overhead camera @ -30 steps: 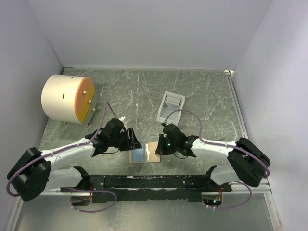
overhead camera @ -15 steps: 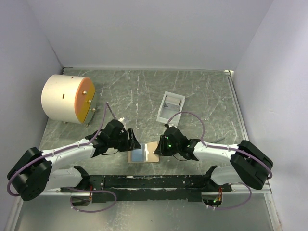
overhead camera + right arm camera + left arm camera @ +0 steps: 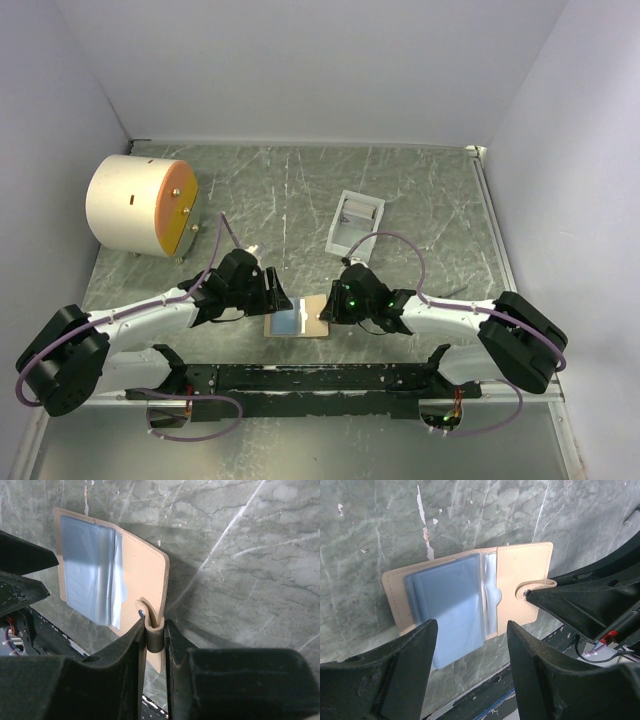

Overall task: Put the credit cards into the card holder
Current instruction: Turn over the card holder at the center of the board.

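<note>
A tan wallet lies open on the table near the front edge, its light-blue sleeves facing up. My right gripper is shut on the wallet's snap strap at its right edge, seen from above. My left gripper hangs open just over the sleeves on the wallet's left half, touching nothing. The white card holder stands farther back, right of centre. No credit cards show plainly; any in the sleeves are hidden.
A large white cylinder with an orange end face lies at the back left. The black arm-mount rail runs along the near edge, just below the wallet. White walls close in the table on three sides.
The left jaws have spread a little wider above the sleeves. The wallet and the right gripper holding its strap have shifted slightly left.
</note>
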You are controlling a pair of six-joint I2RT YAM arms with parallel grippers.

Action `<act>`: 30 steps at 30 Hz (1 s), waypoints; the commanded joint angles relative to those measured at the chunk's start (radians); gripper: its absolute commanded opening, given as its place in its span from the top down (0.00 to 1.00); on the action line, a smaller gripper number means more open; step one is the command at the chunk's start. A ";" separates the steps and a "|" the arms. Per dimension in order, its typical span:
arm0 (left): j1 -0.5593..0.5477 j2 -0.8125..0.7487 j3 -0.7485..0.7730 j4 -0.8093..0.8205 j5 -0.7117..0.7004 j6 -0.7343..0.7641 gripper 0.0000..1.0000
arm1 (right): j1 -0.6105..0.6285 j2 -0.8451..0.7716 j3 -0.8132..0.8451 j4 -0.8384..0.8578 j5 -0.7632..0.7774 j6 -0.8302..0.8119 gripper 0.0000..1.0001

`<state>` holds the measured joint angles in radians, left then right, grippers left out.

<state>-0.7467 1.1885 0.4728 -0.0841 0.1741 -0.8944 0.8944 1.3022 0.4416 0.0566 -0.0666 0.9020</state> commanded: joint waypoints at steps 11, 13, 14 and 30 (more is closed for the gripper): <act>0.007 0.015 -0.021 0.014 -0.020 -0.002 0.30 | 0.017 -0.001 -0.008 0.017 0.029 0.009 0.82; 0.007 0.017 -0.026 0.031 -0.009 -0.004 0.30 | 0.017 0.002 -0.008 0.017 0.029 0.009 0.82; 0.006 0.019 -0.028 0.034 -0.008 -0.003 0.30 | 0.017 0.003 -0.008 0.017 0.030 0.009 0.82; 0.006 0.002 -0.006 0.057 0.050 -0.021 0.31 | 0.025 0.013 -0.025 0.038 0.030 0.015 0.82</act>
<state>-0.7467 1.2118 0.4549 -0.0658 0.1768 -0.8993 0.9112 1.3064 0.4339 0.0669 -0.0517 0.9066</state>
